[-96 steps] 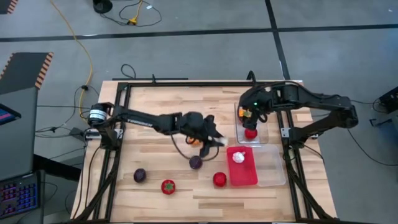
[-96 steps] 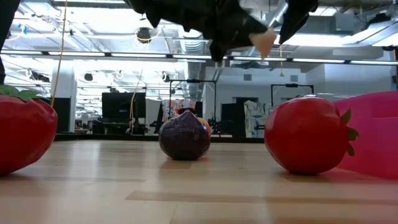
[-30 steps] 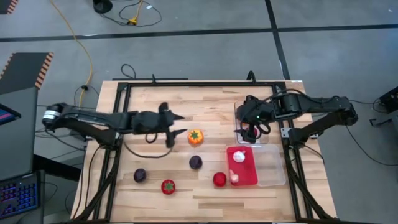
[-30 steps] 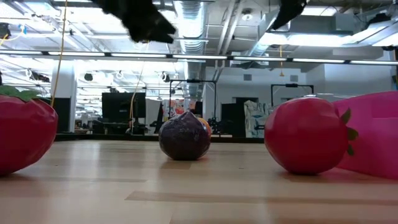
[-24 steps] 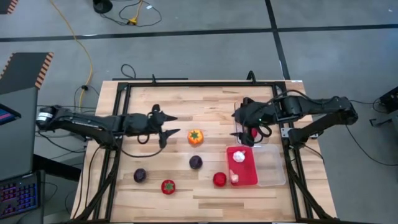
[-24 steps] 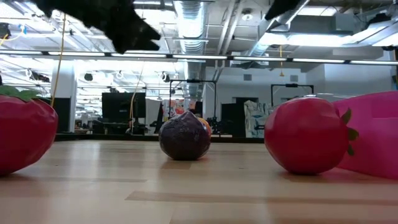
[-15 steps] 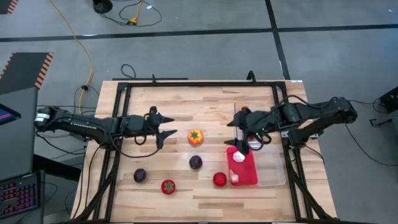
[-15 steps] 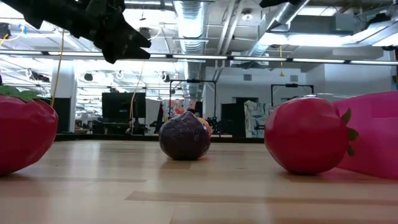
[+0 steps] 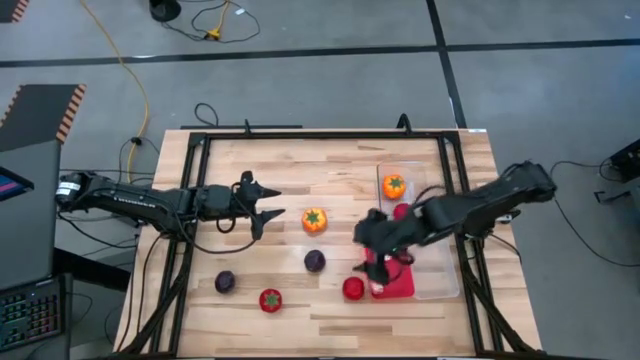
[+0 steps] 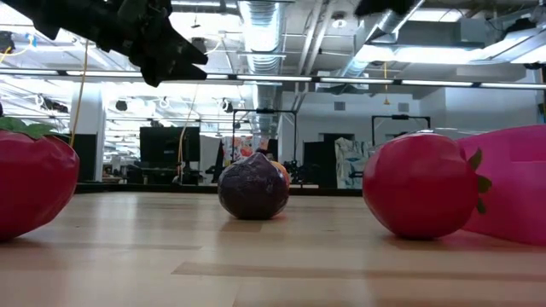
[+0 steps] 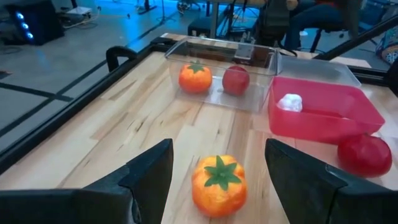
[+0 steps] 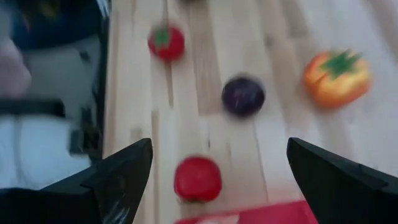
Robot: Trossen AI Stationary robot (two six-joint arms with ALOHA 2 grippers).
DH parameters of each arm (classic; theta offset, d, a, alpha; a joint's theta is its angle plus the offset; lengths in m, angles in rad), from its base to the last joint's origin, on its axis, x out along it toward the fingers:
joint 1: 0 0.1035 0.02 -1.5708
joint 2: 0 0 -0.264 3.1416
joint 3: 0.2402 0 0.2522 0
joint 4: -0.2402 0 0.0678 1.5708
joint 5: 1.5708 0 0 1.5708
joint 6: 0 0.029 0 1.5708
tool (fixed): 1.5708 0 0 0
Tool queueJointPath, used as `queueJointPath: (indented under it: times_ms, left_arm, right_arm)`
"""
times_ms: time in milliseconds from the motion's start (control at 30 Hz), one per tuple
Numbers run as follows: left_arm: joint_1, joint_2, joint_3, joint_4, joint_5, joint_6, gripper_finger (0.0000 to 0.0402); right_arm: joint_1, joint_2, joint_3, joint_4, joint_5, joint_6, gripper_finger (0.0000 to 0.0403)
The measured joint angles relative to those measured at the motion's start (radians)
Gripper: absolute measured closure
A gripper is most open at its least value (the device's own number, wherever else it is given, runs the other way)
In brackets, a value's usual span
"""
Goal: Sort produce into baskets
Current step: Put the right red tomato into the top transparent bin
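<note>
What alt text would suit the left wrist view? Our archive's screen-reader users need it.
The left gripper is open toward an orange piece with a green top on the wooden table. Beyond, a clear basket holds an orange and a red piece, beside a red basket with garlic.

Orange piece (image 9: 394,185), red piece (image 9: 401,211) in clear basket (image 9: 383,176).

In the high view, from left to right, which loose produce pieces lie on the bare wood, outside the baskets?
Purple ball → red piece with green top → orange piece and second purple ball, level in this order → red piece beside the red basket.
</note>
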Motion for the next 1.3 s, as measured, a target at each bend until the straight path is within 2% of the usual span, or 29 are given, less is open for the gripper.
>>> queueJointPath:
  times_ms: [300, 567, 800, 1300]
  left_arm:
    - [0.0, 0.0, 0.0, 0.0, 0.048, 0.0, 0.0161]
    - [0.0, 0.0, 0.0, -0.002, 0.086, 0.004, 0.0161]
    - [0.0, 0.0, 0.0, -0.004, 0.086, 0.014, 0.0161]
    - [0.0, 0.001, 0.0, -0.01, 0.086, 0.013, 0.0161]
  right_arm:
    - [0.036, 0.226, 0.037, -0.007, -0.059, -0.025, 0.0004]
    - [0.077, 0.344, 0.092, -0.021, -0.062, -0.025, 0.0004]
    - [0.101, 0.397, 0.101, -0.037, -0.054, -0.022, 0.0004]
    - [0.109, 0.429, 0.098, -0.074, -0.044, -0.018, 0.001]
